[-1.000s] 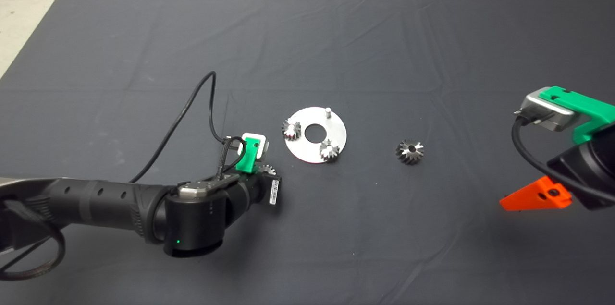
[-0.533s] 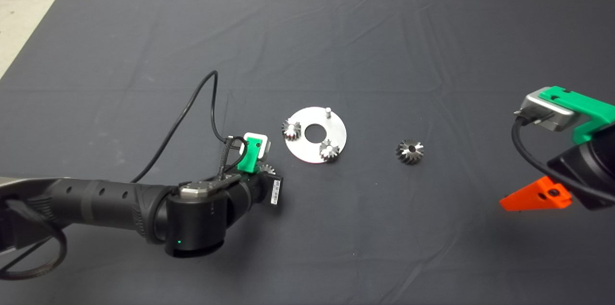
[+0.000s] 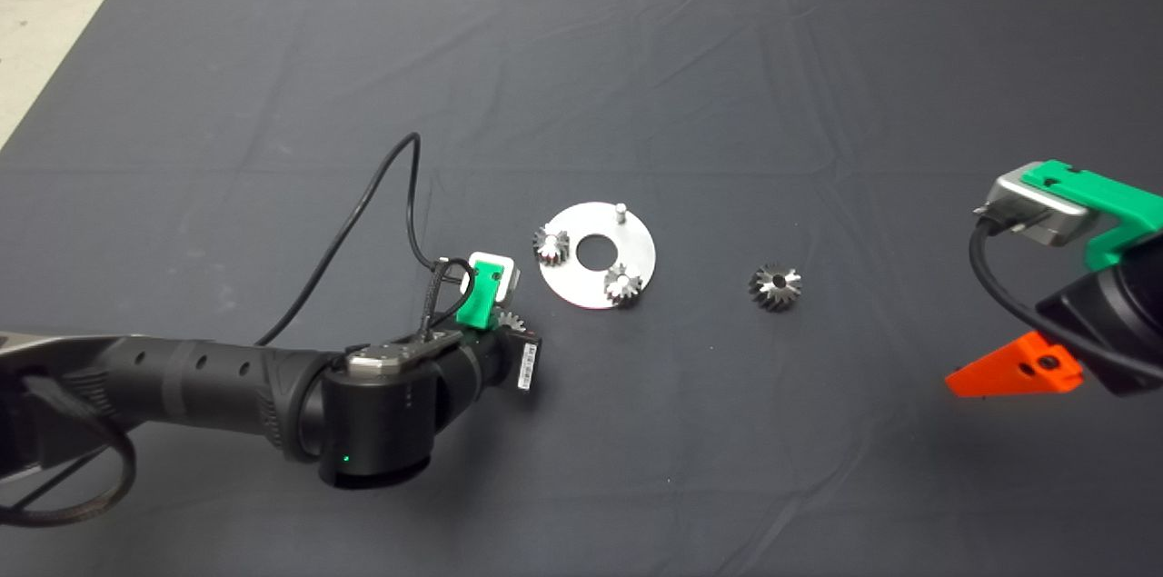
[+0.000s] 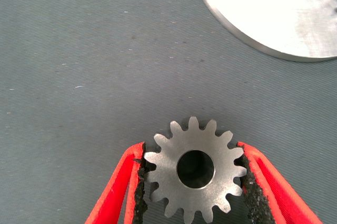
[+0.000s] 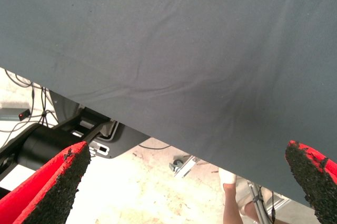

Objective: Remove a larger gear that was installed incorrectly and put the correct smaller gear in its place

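Left gripper [image 4: 192, 174] has shifted slightly to the right since 1 s ago, clamped on the small gear [image 4: 195, 169]. Plate [image 3: 636, 241] w/ free pin [image 3: 620, 212] lies up-right, near. Big gear [image 3: 775, 286] centre-right on mat; right gripper [image 5: 189, 182] spread wide, idle at right edge.

I see a table covered by a dark grey, lightly creased cloth mat [image 3: 727, 86]. Near its middle lies a flat round silvery metal plate with a centre hole [image 3: 638, 243]. To the right of the plate, well apart, a dark grey steel cone-shaped gear [image 3: 774, 286] sits directly on the mat. Just left of the plate's lower edge is a small silvery flat gear with a dark round centre hole [image 4: 195, 169]; I cannot tell whether it touches the cloth.
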Controlling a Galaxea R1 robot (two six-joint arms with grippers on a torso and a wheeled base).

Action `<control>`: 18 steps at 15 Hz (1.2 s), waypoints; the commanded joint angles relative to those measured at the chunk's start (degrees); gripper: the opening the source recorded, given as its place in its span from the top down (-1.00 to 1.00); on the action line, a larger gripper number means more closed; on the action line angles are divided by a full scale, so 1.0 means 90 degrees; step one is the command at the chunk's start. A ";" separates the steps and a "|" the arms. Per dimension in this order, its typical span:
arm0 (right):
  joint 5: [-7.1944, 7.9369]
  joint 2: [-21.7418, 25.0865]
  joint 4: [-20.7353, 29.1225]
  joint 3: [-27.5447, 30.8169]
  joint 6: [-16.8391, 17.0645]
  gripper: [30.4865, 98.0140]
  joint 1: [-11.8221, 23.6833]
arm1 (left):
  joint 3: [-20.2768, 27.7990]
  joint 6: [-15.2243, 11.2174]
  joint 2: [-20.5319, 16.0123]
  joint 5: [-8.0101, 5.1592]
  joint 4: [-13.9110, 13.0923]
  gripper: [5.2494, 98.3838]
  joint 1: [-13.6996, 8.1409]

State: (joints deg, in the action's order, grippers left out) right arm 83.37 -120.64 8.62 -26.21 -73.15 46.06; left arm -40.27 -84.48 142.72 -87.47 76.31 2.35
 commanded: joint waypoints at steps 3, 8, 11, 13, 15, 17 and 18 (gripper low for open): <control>-0.0006 -0.0010 0.0195 -0.0052 -0.0036 -0.99 0.0137 | 0.0071 0.0256 0.0064 -0.0584 -0.0695 0.33 -0.0613; -0.0006 0.0029 0.0204 -0.0045 -0.0056 -0.99 0.0127 | 0.0000 -0.0086 0.0205 -0.0584 -0.2469 0.34 -0.2333; -0.0006 0.0020 0.0204 -0.0055 -0.0085 -0.99 0.0127 | -0.0118 -0.0105 0.0595 -0.0574 -0.2571 0.35 -0.2803; -0.0009 0.0000 0.0204 -0.0055 -0.0095 -0.99 0.0127 | -0.0423 -0.0096 0.0802 -0.0568 -0.2564 0.35 -0.2925; -0.0006 0.0001 0.0204 -0.0134 -0.0095 -0.99 0.0127 | -0.0568 -0.0086 0.1125 -0.0574 -0.2532 0.35 -0.2947; -0.0006 -0.0039 0.0204 -0.0172 -0.0095 -0.99 0.0127 | -0.1011 -0.0080 0.1533 -0.0565 -0.2503 0.35 -0.2928; -0.0006 -0.0039 0.0204 -0.0172 -0.0095 -0.99 0.0127 | -0.1100 -0.0076 0.1744 -0.0565 -0.2416 0.35 -0.2928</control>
State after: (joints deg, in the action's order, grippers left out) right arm 83.41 -120.67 8.59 -27.72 -73.57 46.06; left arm -45.43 -85.00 152.07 -87.54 53.42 -22.08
